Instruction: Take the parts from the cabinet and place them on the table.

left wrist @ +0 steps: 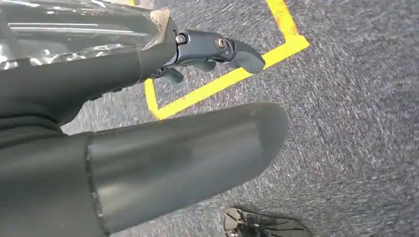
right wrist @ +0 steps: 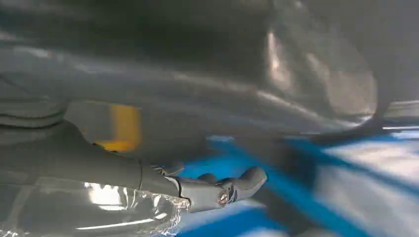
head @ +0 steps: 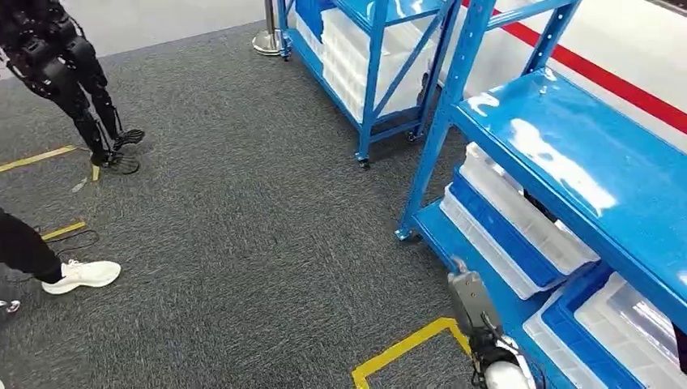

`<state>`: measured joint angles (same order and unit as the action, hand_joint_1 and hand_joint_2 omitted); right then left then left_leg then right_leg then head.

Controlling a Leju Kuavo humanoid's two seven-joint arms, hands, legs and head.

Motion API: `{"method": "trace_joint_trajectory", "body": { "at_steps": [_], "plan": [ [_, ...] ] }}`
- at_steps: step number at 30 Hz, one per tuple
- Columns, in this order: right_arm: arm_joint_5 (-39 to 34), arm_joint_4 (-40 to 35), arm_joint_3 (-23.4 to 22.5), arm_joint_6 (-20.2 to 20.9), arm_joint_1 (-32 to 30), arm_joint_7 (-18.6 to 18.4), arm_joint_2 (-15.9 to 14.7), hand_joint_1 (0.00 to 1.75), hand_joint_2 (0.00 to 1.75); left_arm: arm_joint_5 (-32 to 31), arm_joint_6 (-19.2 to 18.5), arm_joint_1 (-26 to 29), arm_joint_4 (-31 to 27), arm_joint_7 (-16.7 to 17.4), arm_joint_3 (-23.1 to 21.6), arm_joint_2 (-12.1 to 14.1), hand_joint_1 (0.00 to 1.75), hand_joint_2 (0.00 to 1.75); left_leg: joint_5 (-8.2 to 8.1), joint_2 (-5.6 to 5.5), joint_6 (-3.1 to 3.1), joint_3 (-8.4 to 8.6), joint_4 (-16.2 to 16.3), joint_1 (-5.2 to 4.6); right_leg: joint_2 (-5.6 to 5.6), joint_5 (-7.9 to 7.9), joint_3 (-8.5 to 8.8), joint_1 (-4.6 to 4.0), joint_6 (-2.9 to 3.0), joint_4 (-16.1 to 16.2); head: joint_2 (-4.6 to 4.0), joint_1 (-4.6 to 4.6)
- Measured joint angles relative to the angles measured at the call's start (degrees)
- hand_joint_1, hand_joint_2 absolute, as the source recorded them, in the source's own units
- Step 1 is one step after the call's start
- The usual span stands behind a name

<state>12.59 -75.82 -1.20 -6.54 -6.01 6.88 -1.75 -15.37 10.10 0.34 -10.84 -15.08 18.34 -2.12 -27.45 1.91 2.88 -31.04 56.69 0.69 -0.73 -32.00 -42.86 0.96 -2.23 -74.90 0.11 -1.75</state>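
Left hand [left wrist: 163, 69] and right hand [right wrist: 163, 190] are both open and empty. Two blue racks [head: 567, 162]; right hand near one.

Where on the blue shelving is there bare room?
The glossy blue metal top shelf is bare along its visible length. The lower shelf beneath is crowded with white and blue plastic bins, free only at its front corner by the upright.

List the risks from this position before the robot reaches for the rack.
1. The right robot hand hangs close beside the rack; a swing might strike its bins.
2. A person's shoe and another robot's feet share the carpet; walking could bring a collision.
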Motion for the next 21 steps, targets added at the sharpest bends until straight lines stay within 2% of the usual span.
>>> {"method": "trace_joint_trajectory", "body": {
  "at_steps": [1, 2, 3, 4, 5, 6, 8, 9, 10, 11, 13, 14, 15, 16, 17, 18, 19, 20, 21],
  "plan": [
    [0.3, 5.1, -0.5, 0.0, 0.5, -0.4, 0.0, 0.00, 0.00, -0.2, -0.1, 0.0, 0.0, 0.1, 0.0, 0.0, 0.00, 0.00, -0.07, 0.75, -0.10, 0.02, 0.0, 0.00, 0.21, 1.16, 1.48, 0.11, -0.62, 2.7, 0.00, 0.00],
    [0.3, 9.5, -1.1, 0.1, 1.3, -0.7, 0.0, 0.00, 0.00, -0.3, -0.2, 0.0, 0.0, 0.1, 0.0, 0.0, 0.00, 0.00, -0.18, 1.49, -0.26, 0.11, 0.0, 0.01, 0.85, 2.96, 4.21, 0.27, -1.29, 7.7, 0.00, 0.00],
    [0.8, 15.6, -1.7, 0.8, 2.3, -0.9, -0.1, 0.00, 0.00, -0.4, -0.4, 0.0, 0.0, 0.2, 0.0, 0.0, 0.00, 0.00, -0.37, 2.21, -0.54, 0.30, 0.0, 0.01, 2.65, 4.75, 7.77, 0.42, -1.79, 13.9, 0.00, -0.02],
    [1.2, 19.7, -1.7, 1.2, 3.4, -0.4, -0.2, 0.00, 0.00, -0.6, -0.4, 0.0, 0.0, 0.2, 0.0, 0.2, 0.00, 0.00, -0.61, 2.81, -0.92, 0.61, 0.1, -0.13, 6.04, 5.34, 9.88, 0.47, -1.49, 17.8, 0.00, 0.00],
    [2.0, 24.1, -1.7, 1.3, 4.5, -0.3, -0.4, 0.00, 0.00, -0.7, -0.5, 0.2, 0.1, 0.2, 0.0, 0.2, 0.00, 0.00, -1.15, 3.50, -1.49, 0.69, 0.4, -0.56, 6.00, 5.88, 10.33, -0.43, -1.14, 17.9, 0.00, 0.00],
    [3.1, 28.8, -1.6, 2.2, 5.4, -0.5, -0.4, 0.00, 0.00, -0.7, -0.5, 0.1, 0.1, 0.4, 0.0, 0.3, 0.00, 0.00, -1.30, 4.11, -1.77, 1.02, 0.3, -0.51, 4.92, 5.91, 10.03, -0.16, -0.41, 17.7, 0.00, 0.20],
    [4.2, 38.0, -1.3, 7.2, 6.8, -1.8, -1.2, 0.00, 0.00, -1.0, -1.0, -0.4, 0.1, 0.5, 0.0, 0.2, 0.00, 0.00, -1.49, 5.46, -2.30, 1.77, 0.2, -0.08, 3.62, 5.78, 9.72, -0.73, 0.22, 17.7, 0.00, 0.17],
    [5.0, 41.3, -1.0, 9.5, 7.1, -3.1, -1.4, 0.00, 0.00, -1.4, -1.1, -0.6, 0.1, 0.5, 0.0, 0.3, 0.00, 0.00, -1.91, 5.94, -2.84, 2.09, 0.2, 0.18, 3.03, 5.86, 10.56, -0.06, 0.87, 17.9, 0.00, 0.11],
    [5.8, 44.2, -0.4, 11.0, 7.2, -4.2, -1.5, 0.00, 0.00, -1.5, -1.1, -0.7, 0.1, 0.6, 0.0, 0.3, 0.00, 0.00, -2.74, 3.54, -3.20, 2.07, 1.2, 0.60, 2.38, 5.93, 10.73, 0.25, 1.11, 18.0, 0.00, 0.18],
    [6.3, 46.8, 0.2, 11.7, 7.3, -4.7, -1.7, 0.00, 0.00, -1.7, -1.1, -0.7, 0.1, 0.6, 0.0, 0.2, 0.00, 0.00, -4.75, 0.68, -3.23, 0.83, 3.9, 0.69, 1.93, 5.90, 10.74, 0.30, 1.56, 18.0, 0.00, 0.39],
    [7.2, 51.4, 1.2, 12.8, 8.1, -6.4, -1.7, 0.00, 0.00, -1.9, -1.2, -0.3, 0.2, 0.8, 0.0, 0.3, 0.00, 0.00, -9.09, -1.24, -3.24, -3.29, 12.3, 0.59, 0.45, 6.02, 10.65, 0.07, 2.22, 18.0, 0.00, 0.39],
    [7.8, 54.1, 1.9, 13.6, 8.3, -8.2, -1.8, 0.00, 0.00, -1.9, -1.2, -0.2, 0.3, 0.8, 0.0, 0.5, 0.00, 0.00, -10.40, -1.71, -3.23, -5.39, 16.2, 0.58, -0.48, 6.00, 10.64, -0.10, 2.25, 18.0, 0.00, 0.39],
    [8.1, 55.6, 2.4, 14.1, 8.1, -9.5, -1.8, 0.00, 0.00, -1.9, -1.3, -0.1, 0.3, 0.9, 0.0, 0.5, 0.00, 0.00, -10.18, -1.92, -3.18, -6.53, 17.8, 0.58, -1.32, 6.00, 10.73, -0.21, 2.25, 18.0, 0.00, 0.37],
    [8.3, 56.9, 2.9, 14.5, 7.6, -10.7, -1.8, 0.00, 0.00, -1.9, -1.4, -0.1, 0.4, 0.9, 0.0, 0.6, 0.00, 0.00, -8.62, -2.03, -2.99, -6.39, 16.7, 0.59, -2.05, 5.99, 10.82, -0.24, 2.25, 17.9, 0.00, 0.39],
    [8.5, 57.9, 3.2, 14.7, 7.4, -11.4, -1.8, 0.00, 0.00, -1.9, -1.6, -0.1, 0.4, 0.9, 0.0, 0.6, 0.00, 0.00, -6.38, -2.15, -2.80, -5.30, 13.8, 0.59, -2.76, 5.99, 10.85, -0.24, 2.24, 17.9, 0.00, 0.37],
    [8.3, 59.0, 3.4, 14.8, 7.3, -12.2, -1.8, 0.00, 0.00, -1.9, -1.7, -0.1, 0.4, 0.9, 0.0, 0.6, 0.00, 0.00, -3.31, -2.66, -2.58, -3.02, 8.7, 0.62, -3.67, 6.00, 10.89, -0.23, 2.22, 17.8, 0.00, 0.39],
    [8.0, 59.9, 3.4, 14.8, 7.2, -12.5, -1.7, 0.00, 0.00, -1.9, -1.7, -0.1, 0.4, 0.9, 0.0, 0.6, 0.00, 0.00, -1.09, -4.36, -2.36, -0.81, 4.0, 0.71, -4.50, 6.00, 10.90, -0.21, 2.20, 17.7, 0.00, 0.37],
    [7.7, 60.6, 3.5, 14.6, 7.2, -12.7, -1.6, 0.00, 0.00, -1.9, -1.7, -0.1, 0.5, 0.9, 0.0, 0.7, 0.00, 0.00, -1.45, -7.15, -2.28, 0.16, 1.7, 0.77, -5.17, 5.97, 10.76, -0.50, 2.01, 17.5, 0.00, 0.37],
    [7.4, 61.1, 3.5, 14.5, 7.2, -13.0, -1.6, 0.00, 0.00, -1.9, -1.7, -0.2, 0.5, 0.8, 0.0, 0.7, 0.00, 0.00, -1.23, -6.19, -2.21, 0.18, 1.5, 0.65, -5.76, 5.99, 10.55, -0.71, 1.74, 17.5, 0.00, 0.31]
  ]
}}
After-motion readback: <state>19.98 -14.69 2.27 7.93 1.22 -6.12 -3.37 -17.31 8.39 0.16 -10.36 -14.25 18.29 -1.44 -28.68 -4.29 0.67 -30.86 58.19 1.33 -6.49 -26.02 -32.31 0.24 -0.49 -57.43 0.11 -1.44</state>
